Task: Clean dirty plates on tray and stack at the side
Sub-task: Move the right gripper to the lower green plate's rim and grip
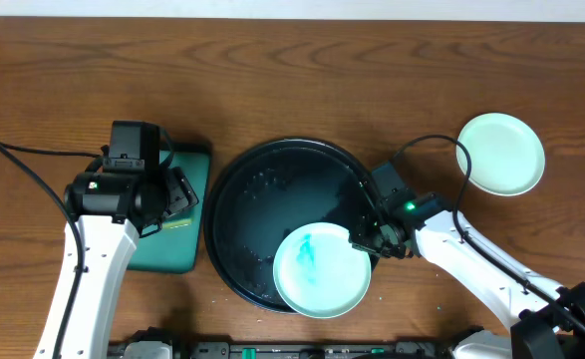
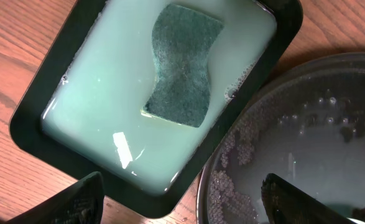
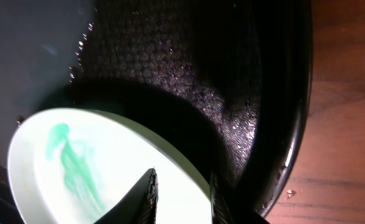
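Your right gripper (image 3: 181, 198) is part open around the rim of the teal-smeared mint-green round plate (image 1: 317, 267) inside the glossy round black tray (image 1: 257, 179). That wet rim could slip free once pinched. Your left gripper (image 1: 177, 194) hangs spread.

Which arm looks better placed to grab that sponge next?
The left. The left fingers hang open above the sponge in the soapy tray, while the right fingers are part open around the smeared plate's rim.
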Controlling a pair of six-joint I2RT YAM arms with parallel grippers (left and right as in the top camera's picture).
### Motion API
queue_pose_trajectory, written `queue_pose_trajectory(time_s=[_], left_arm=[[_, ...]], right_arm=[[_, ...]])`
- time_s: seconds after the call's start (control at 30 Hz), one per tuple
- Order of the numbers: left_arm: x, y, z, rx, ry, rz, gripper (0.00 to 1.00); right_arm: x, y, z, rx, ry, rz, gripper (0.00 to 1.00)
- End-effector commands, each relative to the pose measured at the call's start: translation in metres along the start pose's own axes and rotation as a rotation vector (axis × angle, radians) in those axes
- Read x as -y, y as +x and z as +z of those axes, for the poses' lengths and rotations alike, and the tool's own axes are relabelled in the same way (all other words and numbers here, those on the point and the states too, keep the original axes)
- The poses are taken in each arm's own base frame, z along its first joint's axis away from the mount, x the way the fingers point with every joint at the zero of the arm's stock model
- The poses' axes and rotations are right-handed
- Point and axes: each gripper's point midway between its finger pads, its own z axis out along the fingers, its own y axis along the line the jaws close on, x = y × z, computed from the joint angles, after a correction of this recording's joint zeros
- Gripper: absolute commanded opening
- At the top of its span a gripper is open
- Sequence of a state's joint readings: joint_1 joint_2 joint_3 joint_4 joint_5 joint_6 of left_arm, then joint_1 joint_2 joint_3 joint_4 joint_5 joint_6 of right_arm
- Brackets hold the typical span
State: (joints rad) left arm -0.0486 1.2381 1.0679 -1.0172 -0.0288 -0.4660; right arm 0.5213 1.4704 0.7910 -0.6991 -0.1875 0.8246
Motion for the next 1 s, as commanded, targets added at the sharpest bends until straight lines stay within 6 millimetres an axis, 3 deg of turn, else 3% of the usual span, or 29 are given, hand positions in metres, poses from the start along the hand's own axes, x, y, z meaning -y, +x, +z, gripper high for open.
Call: queue_pose_trajectory(time_s=[0.0, 0.17, 0.3, 0.53, 0.7, 0.97], left_arm=[[-0.001, 0.002, 0.001, -0.004, -0.007, 0.021, 0.81], [-0.002, 0.003, 0.001, -0.007, -0.009, 0.024, 0.81], [-0.002, 0.003, 0.001, -0.007, -0.009, 0.024, 0.81], [-0.003, 0.005, 0.001, -0.013, -0.012, 0.025, 0.81], [-0.003, 0.005, 0.001, -0.013, -0.012, 0.025, 0.81], [-0.003, 0.005, 0.001, -0.016, -0.014, 0.026, 0.81]], right_arm=[[0.003, 0.006, 0.0, -0.02, 0.013, 0.033, 0.25], [0.029, 0.018, -0.004, -0.066, 0.119, 0.11, 0.2], [0.036, 0.019, -0.015, -0.063, 0.131, 0.137, 0.18], [0.029, 0.039, -0.036, -0.111, 0.065, 0.134, 0.34], [0.021, 0.061, -0.033, -0.19, 0.046, 0.162, 0.36], [0.03, 0.08, -0.016, -0.195, 0.105, 0.218, 0.36]])
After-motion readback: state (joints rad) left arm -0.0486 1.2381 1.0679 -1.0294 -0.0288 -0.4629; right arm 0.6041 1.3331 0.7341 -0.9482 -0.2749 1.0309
